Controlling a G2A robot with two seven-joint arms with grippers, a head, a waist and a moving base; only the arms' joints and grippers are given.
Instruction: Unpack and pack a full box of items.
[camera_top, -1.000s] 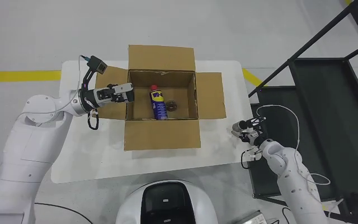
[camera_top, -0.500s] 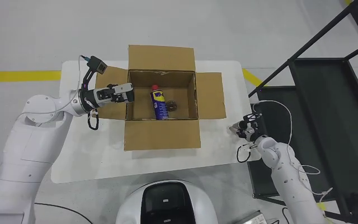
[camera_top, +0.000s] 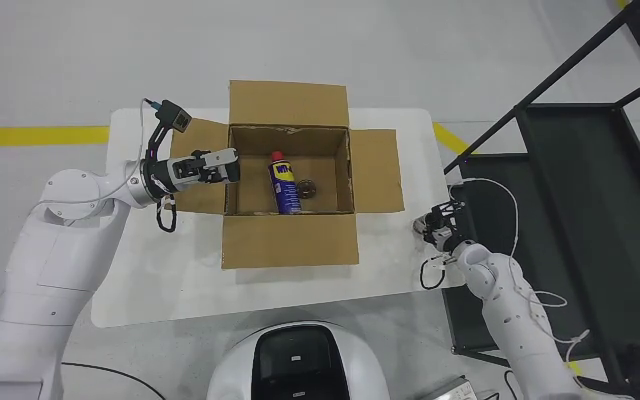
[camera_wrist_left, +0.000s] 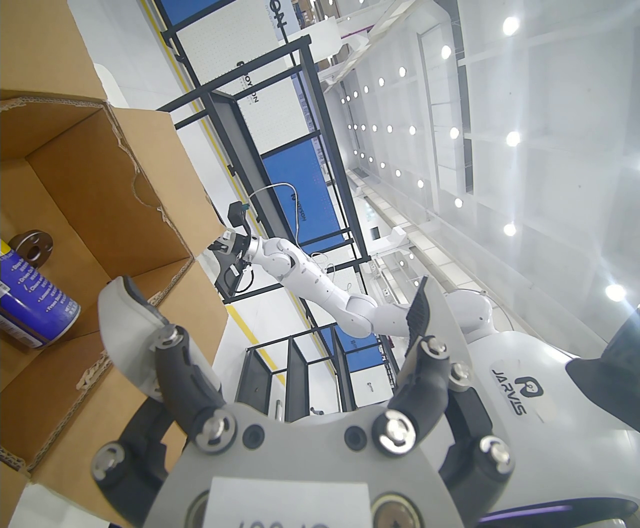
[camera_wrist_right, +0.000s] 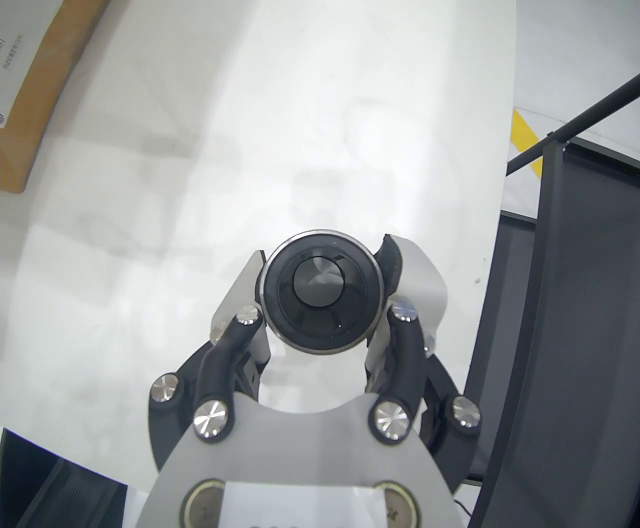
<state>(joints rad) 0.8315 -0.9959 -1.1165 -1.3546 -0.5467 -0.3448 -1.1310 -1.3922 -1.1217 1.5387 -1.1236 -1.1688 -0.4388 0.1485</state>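
Observation:
An open cardboard box (camera_top: 290, 105) sits mid-table with its flaps spread. Inside lie a blue and yellow spray can (camera_top: 284, 183) and a small metal flange (camera_top: 307, 188); the can (camera_wrist_left: 35, 310) and flange (camera_wrist_left: 32, 246) also show in the left wrist view. My left gripper (camera_top: 228, 166) hovers over the box's left flap, open and empty, its fingers (camera_wrist_left: 132, 312) wide apart. My right gripper (camera_wrist_right: 322, 272) is shut on a round black and metal cylindrical part (camera_wrist_right: 322, 292), just above the white table (camera_wrist_right: 150, 200) near its right edge. From above, that gripper (camera_top: 432, 225) sits right of the box.
A black metal rack (camera_top: 560, 180) stands beside the table's right edge, close to my right arm. A yellow floor line (camera_top: 50, 134) runs behind the table on the left. Bare tabletop (camera_top: 160, 280) lies in front of the box.
My right arm has shifted slightly toward the table, turning the wrist and closing the gripper on the round part. The left arm and the box contents have not moved.

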